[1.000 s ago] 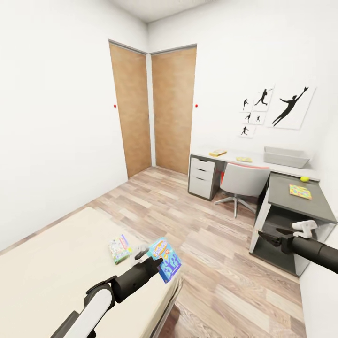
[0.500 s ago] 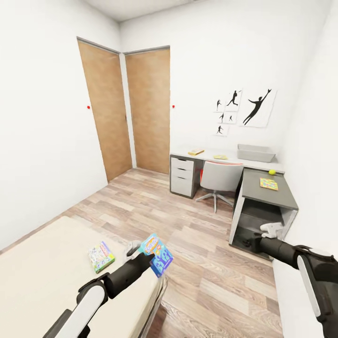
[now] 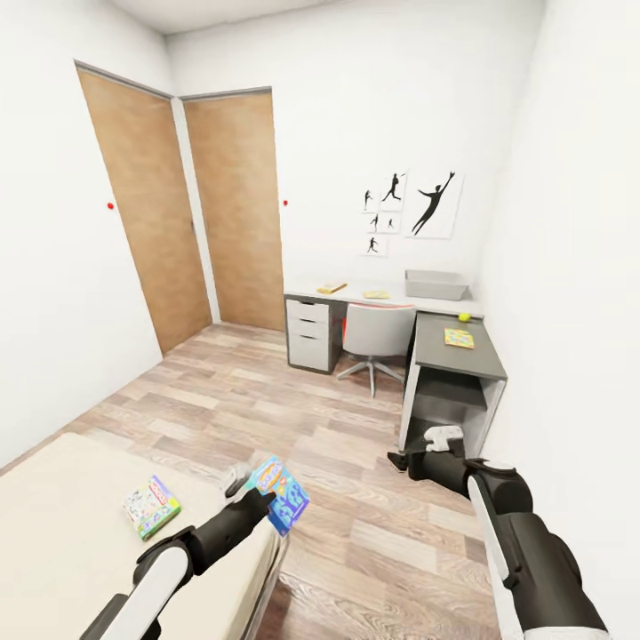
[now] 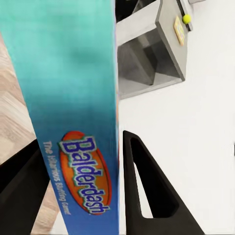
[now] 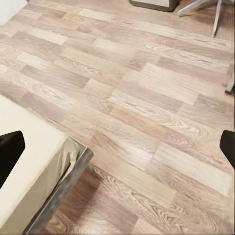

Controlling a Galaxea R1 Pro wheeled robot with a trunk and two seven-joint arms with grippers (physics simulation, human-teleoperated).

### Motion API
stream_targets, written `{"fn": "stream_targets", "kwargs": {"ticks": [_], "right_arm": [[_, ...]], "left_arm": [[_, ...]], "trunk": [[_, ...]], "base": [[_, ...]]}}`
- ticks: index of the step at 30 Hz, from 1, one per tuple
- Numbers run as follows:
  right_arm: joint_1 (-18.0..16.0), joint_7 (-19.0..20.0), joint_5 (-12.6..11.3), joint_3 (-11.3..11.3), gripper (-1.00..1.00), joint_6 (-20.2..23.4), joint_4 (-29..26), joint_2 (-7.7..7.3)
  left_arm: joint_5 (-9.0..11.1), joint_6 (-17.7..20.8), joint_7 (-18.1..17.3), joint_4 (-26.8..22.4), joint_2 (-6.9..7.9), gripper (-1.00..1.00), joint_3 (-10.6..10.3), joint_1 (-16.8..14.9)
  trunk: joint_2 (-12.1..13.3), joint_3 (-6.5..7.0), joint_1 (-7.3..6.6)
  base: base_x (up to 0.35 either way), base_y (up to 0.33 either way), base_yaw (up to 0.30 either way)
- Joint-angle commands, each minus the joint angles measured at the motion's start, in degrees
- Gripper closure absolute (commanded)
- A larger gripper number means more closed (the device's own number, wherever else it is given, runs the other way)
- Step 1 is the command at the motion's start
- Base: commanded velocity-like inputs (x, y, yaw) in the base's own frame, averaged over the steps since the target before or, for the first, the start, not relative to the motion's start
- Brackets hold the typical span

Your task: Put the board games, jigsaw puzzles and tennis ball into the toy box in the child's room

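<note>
Left fingers [image 4: 147, 196] pinch the blue board game [image 4: 73, 122] upright between them; right fingers [image 5: 10, 152] spread.

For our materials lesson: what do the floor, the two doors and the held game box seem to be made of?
Floor: matt wood-look planks with visible grain, possibly laminate. Doors: flat brown wood-grain panels, perhaps veneer. Blue board game in the left gripper: probably printed card, smooth with a slight sheen; thin and flat.
</note>
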Motion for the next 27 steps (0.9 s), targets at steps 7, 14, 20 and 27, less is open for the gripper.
{"fn": "stream_targets", "kwargs": {"ticks": [7, 14, 20, 27], "right_arm": [[-0.5, -0.3, 0.6, 0.0, -1.00, -0.3, 1.0, 0.19], [-5.4, -3.6, 1.0, 0.4, -1.00, -7.6, 14.3, 2.66], [-9.4, -10.3, 0.9, 0.5, -1.00, -13.3, 22.2, 4.56], [-10.0, -11.2, 0.7, 5.2, -1.00, -15.1, 23.3, 4.82]], "left_arm": [[0.7, -0.1, 0.6, 0.8, -0.23, 1.00, -0.2, -0.1], [0.3, -0.2, 0.6, 4.8, -1.49, 1.00, -0.3, -1.1], [0.1, -0.4, 0.4, 11.4, -4.01, 1.00, -0.4, -3.7], [-0.8, -0.6, -1.6, 16.7, -5.92, 1.00, -0.7, -5.6]], "trunk": [[2.7, 1.14, -1.51], [4.7, 2.05, -2.62], [4.7, 2.05, -2.62], [4.7, 2.05, -2.62]], "base": [[0.000, 0.000, -0.291], [0.000, 0.000, -0.255], [0.000, 0.000, -0.102], [0.000, 0.000, -0.016]]}}
